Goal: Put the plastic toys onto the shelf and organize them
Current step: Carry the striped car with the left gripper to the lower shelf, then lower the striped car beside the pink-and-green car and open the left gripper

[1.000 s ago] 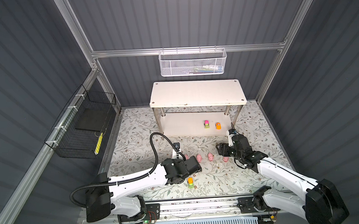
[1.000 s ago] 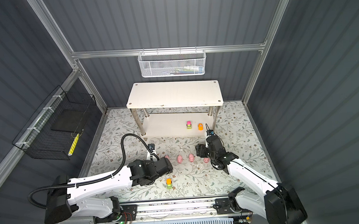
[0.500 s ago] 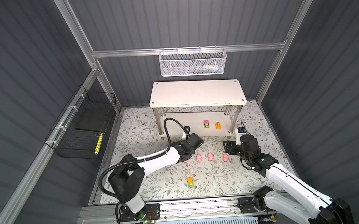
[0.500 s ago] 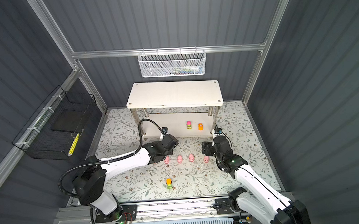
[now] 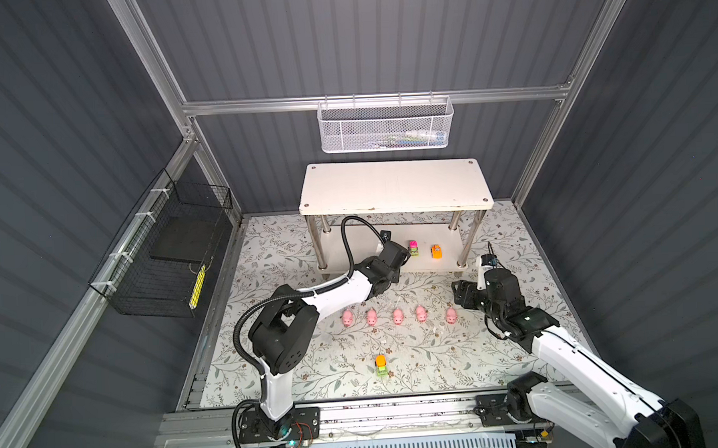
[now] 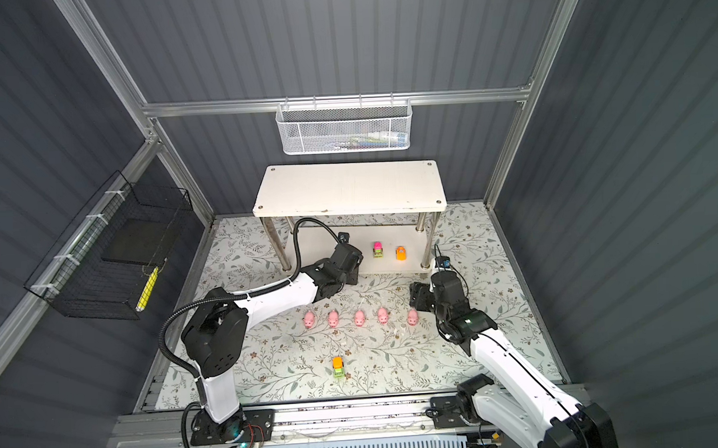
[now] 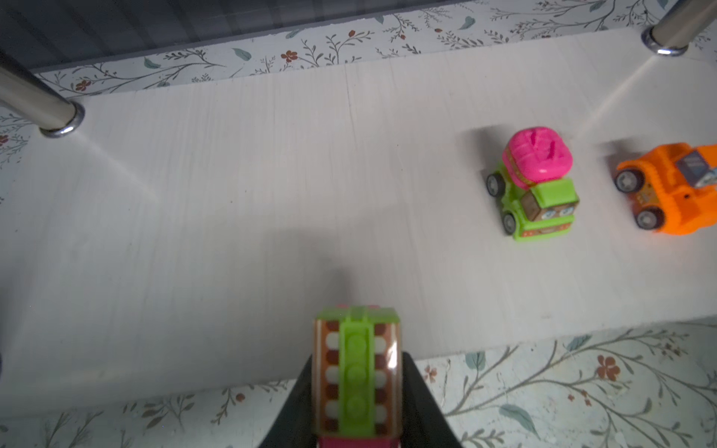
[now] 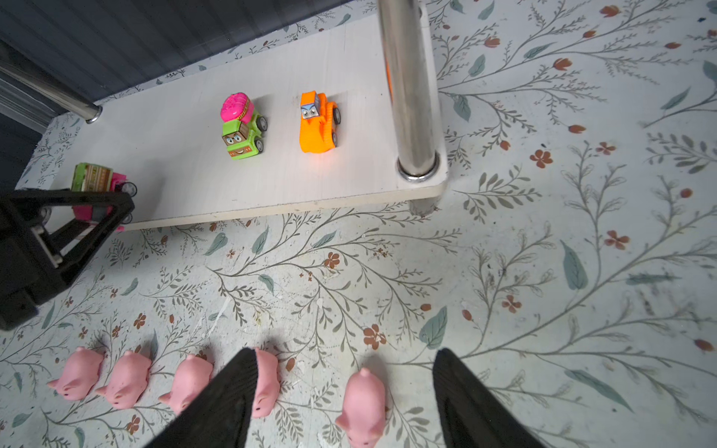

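standing at the back of the floral surface (image 5: pixel 283 253) in both top views: shelf (image 5: pixel 395 186), white, two boards on metal posts. its lower board (image 5: pixel 424 234) carries a pink-topped green truck (image 5: pixel 413 246) and an orange vehicle (image 5: pixel 435 251), side by side, not touching. five pink pigs (image 5: pixel 398 316) stand in one row on the surface in front of the shelf. an orange-topped green vehicle (image 5: pixel 381 365) sits alone, nearer the front rail. left arm (image 5: pixel 343 288) reaches to the lower board's front edge; right arm (image 5: pixel 562 353) sits just right of the pig row. white mesh basket (image 5: pixel 386 126) on the back wall, black wire basket (image 5: pixel 163 258) on the left wall.

left wrist view: left jaws clenched on a green-and-pink vehicle (image 7: pixel 357 372), held over the lower board's front edge; whether its wheels touch cannot be told. truck and orange vehicle stand further along the same board.

right wrist view: right jaws released and spread wide, the end pig (image 8: pixel 362 403) between the fingers (image 8: pixel 473 403), touching neither. the next pig (image 8: pixel 267 384) is partly hidden behind one finger. the held vehicle shows at the board's far end.
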Available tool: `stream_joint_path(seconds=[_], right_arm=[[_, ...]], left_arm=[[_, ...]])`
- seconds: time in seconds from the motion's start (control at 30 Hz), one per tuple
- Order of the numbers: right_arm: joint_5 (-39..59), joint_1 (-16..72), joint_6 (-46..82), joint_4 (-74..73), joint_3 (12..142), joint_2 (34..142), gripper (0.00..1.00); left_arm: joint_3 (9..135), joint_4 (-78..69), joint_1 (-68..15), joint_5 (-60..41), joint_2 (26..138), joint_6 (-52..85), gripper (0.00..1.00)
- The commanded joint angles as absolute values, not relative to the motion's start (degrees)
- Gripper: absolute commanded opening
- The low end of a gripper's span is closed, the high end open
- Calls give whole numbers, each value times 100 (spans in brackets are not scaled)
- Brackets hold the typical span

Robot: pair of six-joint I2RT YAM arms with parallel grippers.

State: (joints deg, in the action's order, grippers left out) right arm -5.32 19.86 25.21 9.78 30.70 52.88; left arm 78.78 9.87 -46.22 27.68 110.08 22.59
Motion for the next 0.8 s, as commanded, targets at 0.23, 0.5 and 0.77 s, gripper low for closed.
stream_joint_path(seconds=[0.23, 0.5, 0.77], right_arm=[[-484, 1907, 2452, 1020, 3111, 5414, 73], [-474, 1881, 2483, 1027, 3149, 5484, 73], [-459, 1855, 2480, 998, 3212, 5606, 73]], left_arm=[[8707, 641, -4281, 2353, 11714, 1986, 31], [9023, 580, -4106, 2150, 12062, 1995, 31], [9202, 602, -4026, 2026, 12246, 1986, 31]])
